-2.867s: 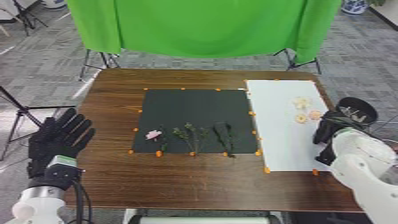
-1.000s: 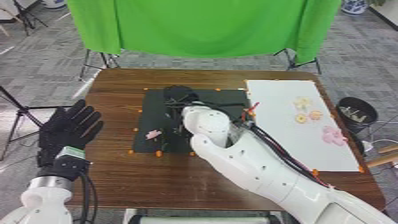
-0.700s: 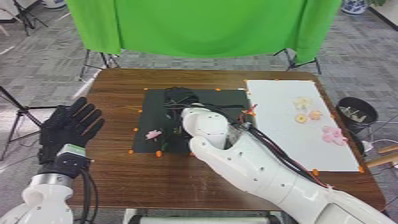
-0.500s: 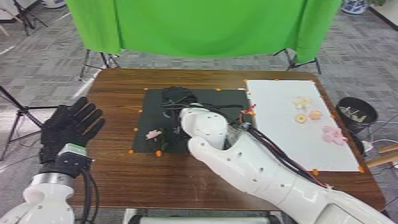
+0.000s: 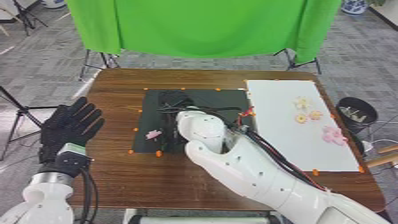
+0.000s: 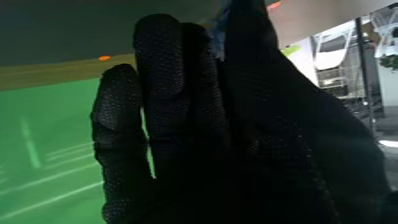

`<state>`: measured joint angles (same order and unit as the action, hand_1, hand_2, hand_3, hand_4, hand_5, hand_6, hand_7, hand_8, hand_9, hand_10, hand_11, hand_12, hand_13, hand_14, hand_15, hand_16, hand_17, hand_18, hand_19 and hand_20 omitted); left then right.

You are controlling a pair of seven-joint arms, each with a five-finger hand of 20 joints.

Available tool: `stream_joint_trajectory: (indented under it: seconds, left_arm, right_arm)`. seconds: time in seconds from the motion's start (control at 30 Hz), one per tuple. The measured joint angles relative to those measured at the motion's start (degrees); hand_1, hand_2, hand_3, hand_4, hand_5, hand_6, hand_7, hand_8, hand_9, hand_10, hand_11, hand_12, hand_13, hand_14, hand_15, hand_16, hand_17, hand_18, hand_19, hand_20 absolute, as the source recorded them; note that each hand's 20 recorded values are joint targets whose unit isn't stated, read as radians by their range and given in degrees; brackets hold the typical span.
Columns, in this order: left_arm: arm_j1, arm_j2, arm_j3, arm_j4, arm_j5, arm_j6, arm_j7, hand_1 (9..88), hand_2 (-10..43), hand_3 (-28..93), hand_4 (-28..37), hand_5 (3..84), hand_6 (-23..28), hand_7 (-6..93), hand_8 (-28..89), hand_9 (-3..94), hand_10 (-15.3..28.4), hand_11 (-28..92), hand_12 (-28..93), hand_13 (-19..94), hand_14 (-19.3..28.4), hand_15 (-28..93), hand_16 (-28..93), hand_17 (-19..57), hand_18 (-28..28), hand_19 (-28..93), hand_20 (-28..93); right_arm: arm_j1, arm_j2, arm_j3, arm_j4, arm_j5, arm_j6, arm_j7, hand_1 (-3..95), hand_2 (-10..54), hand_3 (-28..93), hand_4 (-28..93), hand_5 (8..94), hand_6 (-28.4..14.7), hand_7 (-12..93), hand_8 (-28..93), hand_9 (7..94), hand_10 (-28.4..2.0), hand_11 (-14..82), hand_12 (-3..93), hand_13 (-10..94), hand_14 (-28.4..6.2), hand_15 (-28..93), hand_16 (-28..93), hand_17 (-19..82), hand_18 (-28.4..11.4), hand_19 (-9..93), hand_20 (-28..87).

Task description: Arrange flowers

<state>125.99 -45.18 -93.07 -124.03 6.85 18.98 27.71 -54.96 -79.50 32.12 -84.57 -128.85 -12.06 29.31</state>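
Brown table (image 5: 115, 175) looks partway arranged: pink bloom (image 5: 153, 134) on black mat (image 5: 226, 97) at nine o'clock, flowers (image 5: 301, 119) likely left at three, left hand (image 5: 67, 127) spread slightly, empty, right hand (image 6: 169, 100) can't tell.

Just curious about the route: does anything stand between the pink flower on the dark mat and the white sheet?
Yes: the robot's right arm extends over the dark mat, between the pink flower and the white sheet.
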Motion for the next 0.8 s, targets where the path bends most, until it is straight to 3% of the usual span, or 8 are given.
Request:
stream_joint_trajectory:
  seconds: [0.27,0.4,0.5,0.7,0.8]
  left_arm:
    - [-0.05,0.00,0.04,0.13,-0.18,0.15,0.13,30.9,13.7,72,-28.3,45.6,10.3,16.6,-9,39.8,16.5,27,14,29,16.7,48,-6,-6.0,16.8,42,11]
    - [-0.09,0.00,0.10,0.15,-0.41,0.25,0.26,30.7,13.6,72,-28.3,45.6,10.3,16.5,-9,39.9,16.6,27,14,29,16.9,48,-6,-6.0,16.8,42,11]
    - [0.07,-0.12,0.04,0.16,-0.57,0.22,0.64,30.7,13.6,72,-28.3,45.6,10.3,16.5,-9,39.9,16.5,27,14,29,16.9,48,-6,-6.0,16.8,42,11]
    - [1.45,-0.54,-0.75,0.12,-0.96,0.16,1.52,30.5,13.7,72,-28.3,45.6,10.3,16.4,-9,40.0,16.5,27,14,29,16.9,48,-6,-6.0,16.8,42,11]
    - [1.99,-0.91,-0.86,0.11,-1.00,0.14,1.74,30.3,13.7,72,-28.3,45.6,10.3,16.4,-9,40.0,16.5,27,14,29,16.9,48,-6,-6.0,16.8,41,11]
  right_arm:
    - [-0.13,0.11,-0.16,-0.84,0.03,-1.11,-0.24,46.4,-9.5,80,-28,51.6,-3.4,22,-13,60.3,-14.1,17.8,17.1,65,-9.6,46,33,34,-21.9,80,32]
    - [-0.34,0.18,0.53,-1.41,0.65,-1.95,-0.18,40.5,-9.5,84,-27,49.8,-4.0,21,-13,57.9,-14.9,16.9,16.6,63,-11.5,50,24,33,-22.2,80,32]
    - [-1.17,0.47,2.71,-3.04,2.24,-2.46,0.03,38.4,-9.5,86,-16,50.4,-4.5,21,-12,57.4,-15.4,16.6,16.6,62,-11.6,49,28,32,-22.4,80,32]
    - [-2.05,2.47,6.76,-6.96,5.90,-0.38,0.00,36.3,-9.5,91,-5,52.3,-4.5,21,-12,58.3,-15.6,16.3,16.6,62,-10.9,47,32,32,-22.6,79,33]
    - [-2.65,4.72,8.26,-9.96,6.38,2.01,-0.06,33.5,-9.5,87,-12,52.2,-5.1,19,-12,58.0,-16.4,15.4,16.9,61,-13.1,49,25,32,-22.9,78,32]
